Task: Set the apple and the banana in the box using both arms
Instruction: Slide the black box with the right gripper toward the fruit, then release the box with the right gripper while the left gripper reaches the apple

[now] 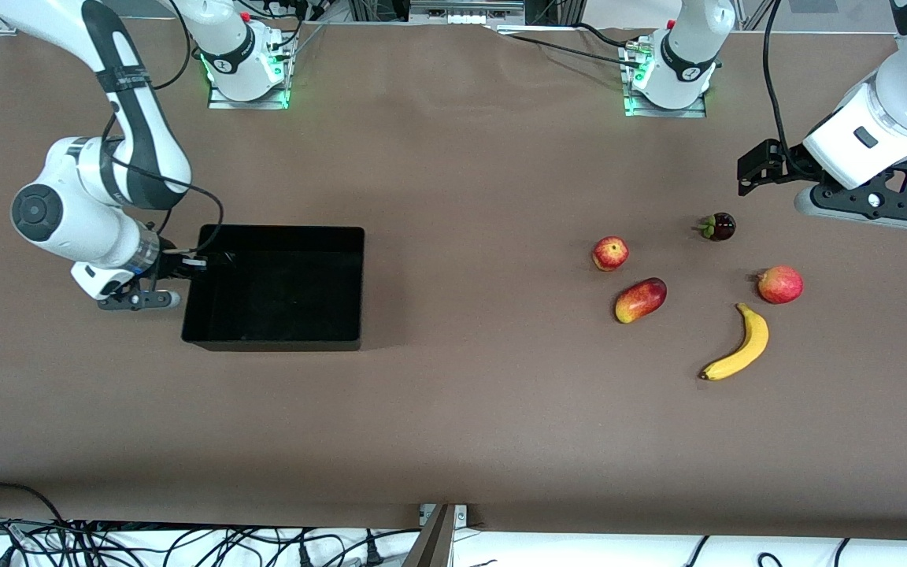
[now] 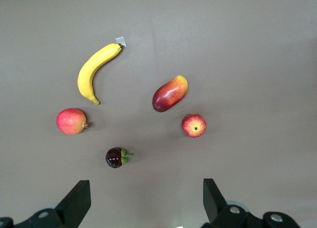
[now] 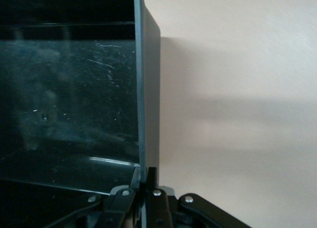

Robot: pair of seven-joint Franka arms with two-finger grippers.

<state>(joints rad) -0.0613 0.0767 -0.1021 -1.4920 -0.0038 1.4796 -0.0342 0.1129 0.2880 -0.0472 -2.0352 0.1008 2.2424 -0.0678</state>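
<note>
The black box [image 1: 280, 229] sits toward the right arm's end of the table. My right gripper [image 1: 186, 265] is shut on the box wall at that end, seen close in the right wrist view [image 3: 147, 89], with the fingers [image 3: 153, 177] pinching the rim. The apple [image 1: 610, 253] and the banana [image 1: 737, 344] lie toward the left arm's end, with the banana nearer the front camera. My left gripper [image 1: 754, 171] is open and empty, up in the air over bare table beside the fruits. Its wrist view shows the apple [image 2: 193, 125] and the banana [image 2: 95, 71] ahead of the open gripper [image 2: 146, 196].
A pinkish-red round fruit [image 1: 780, 284], an oblong red-yellow mango [image 1: 640, 300] and a dark mangosteen [image 1: 718, 227] lie around the apple and banana. The box looks empty. Bare brown table lies between the box and the fruits.
</note>
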